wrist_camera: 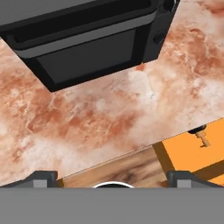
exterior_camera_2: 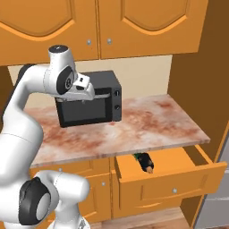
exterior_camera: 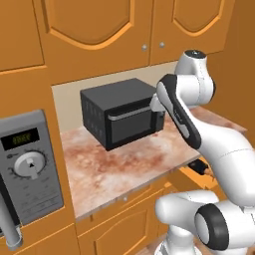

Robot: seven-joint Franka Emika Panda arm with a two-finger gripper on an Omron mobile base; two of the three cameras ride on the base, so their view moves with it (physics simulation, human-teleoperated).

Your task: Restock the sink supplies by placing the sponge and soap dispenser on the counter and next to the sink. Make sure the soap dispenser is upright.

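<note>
a: any writing readable?
b: no. built-in oven panel (exterior_camera: 31,169) at left has a small display, digits too blurred to read.
a: jaws (wrist_camera: 112,177)?
b: spread wide, released, nothing between them, hovering above the table (exterior_camera_2: 147,129) front edge.
a: task things?
b: dark soap dispenser (exterior_camera_2: 145,163) lies on its side in the open drawer (exterior_camera_2: 172,176) under the table; its nozzle peeks out in the hand view.
a: anything else?
b: black toaster oven (exterior_camera: 122,113) sits on the table at the back, arm partly in front of it. upper cabinets (exterior_camera_2: 112,24) above.
</note>
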